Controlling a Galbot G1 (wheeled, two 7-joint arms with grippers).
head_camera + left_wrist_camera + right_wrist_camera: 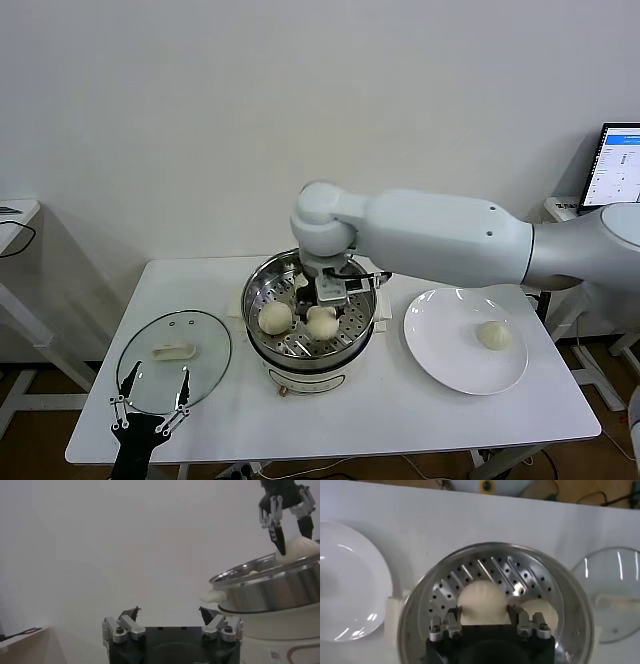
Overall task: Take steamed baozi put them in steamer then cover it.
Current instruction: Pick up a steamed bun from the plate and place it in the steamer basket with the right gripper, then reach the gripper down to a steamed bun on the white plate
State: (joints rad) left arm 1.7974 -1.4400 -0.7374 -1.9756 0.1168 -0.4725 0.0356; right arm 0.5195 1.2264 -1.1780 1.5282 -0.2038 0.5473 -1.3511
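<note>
The steamer (308,345) stands mid-table, shiny steel on a white base. My right gripper (330,293) reaches down into it, its fingers pressed on both sides of a baozi (484,600) still held above the perforated tray. A second baozi (275,317) lies beside it, toward the cover. A pale shape behind the gripper may be another bun. One baozi (494,335) sits on the white plate (440,345). The glass cover (205,345) lies flat left of the steamer. My left gripper (150,415) hangs open at the table's front edge, by the cover.
A wall stands close behind the white table (400,410). A monitor (618,165) sits on a stand at the far right, and a second table's corner (15,212) shows at the far left. In the left wrist view the steamer's rim (270,580) is to one side.
</note>
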